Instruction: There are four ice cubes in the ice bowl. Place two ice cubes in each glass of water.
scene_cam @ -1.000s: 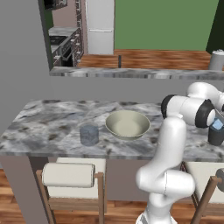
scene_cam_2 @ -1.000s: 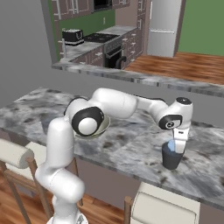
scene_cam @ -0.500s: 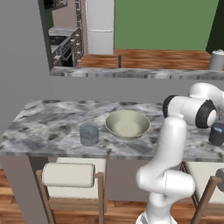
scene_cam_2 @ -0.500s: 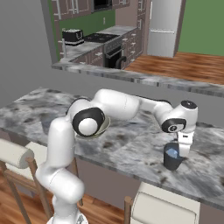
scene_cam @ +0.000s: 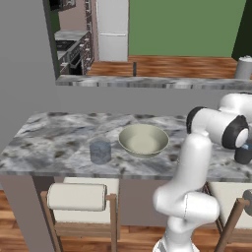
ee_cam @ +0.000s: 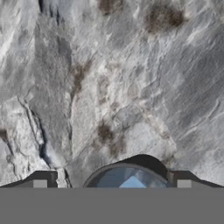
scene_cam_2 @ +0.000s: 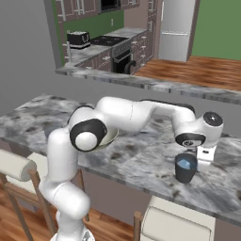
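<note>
Hand view: gripper (ee_cam: pixel 112 186) spread empty over a glass of water (ee_cam: pixel 131 179) at 6 o'clock holding ice, other glass (scene_cam: pixel 100 151) likely has its ice already

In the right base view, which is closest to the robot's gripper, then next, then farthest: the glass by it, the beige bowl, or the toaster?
1. The glass of water, right beside the gripper, with pale blue ice showing in it.
2. The ice bowl, farther left on the counter, mostly hidden behind the arm.
3. The toaster, far back on the kitchen counter.
</note>
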You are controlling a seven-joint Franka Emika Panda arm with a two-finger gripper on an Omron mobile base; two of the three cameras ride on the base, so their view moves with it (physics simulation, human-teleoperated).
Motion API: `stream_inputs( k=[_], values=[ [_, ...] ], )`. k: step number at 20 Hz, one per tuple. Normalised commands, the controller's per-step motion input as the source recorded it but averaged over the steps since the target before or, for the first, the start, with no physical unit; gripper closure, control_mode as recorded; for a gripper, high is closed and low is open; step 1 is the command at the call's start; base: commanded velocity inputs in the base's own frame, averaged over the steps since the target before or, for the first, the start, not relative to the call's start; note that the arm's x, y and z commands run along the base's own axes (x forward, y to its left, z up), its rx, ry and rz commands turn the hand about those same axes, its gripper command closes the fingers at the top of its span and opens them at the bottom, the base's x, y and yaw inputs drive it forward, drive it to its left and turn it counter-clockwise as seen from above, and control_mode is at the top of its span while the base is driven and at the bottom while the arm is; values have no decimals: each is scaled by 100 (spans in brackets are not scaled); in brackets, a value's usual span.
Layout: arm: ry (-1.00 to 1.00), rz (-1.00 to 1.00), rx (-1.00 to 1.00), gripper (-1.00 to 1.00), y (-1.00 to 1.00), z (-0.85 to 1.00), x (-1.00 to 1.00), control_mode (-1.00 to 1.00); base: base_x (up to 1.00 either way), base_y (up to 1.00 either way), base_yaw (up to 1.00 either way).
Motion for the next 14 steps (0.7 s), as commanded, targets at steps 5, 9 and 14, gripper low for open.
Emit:
stream_inputs(
  k=[5,9,14],
  values=[
    [-25,2,0,-100,39,42,-8,-100,0,0,0],
    [-8,35,-18,-100,16,52,-88,-100,0,0,0],
    [2,48,-43,-100,74,65,-85,-100,0,0,0]
  ],
)
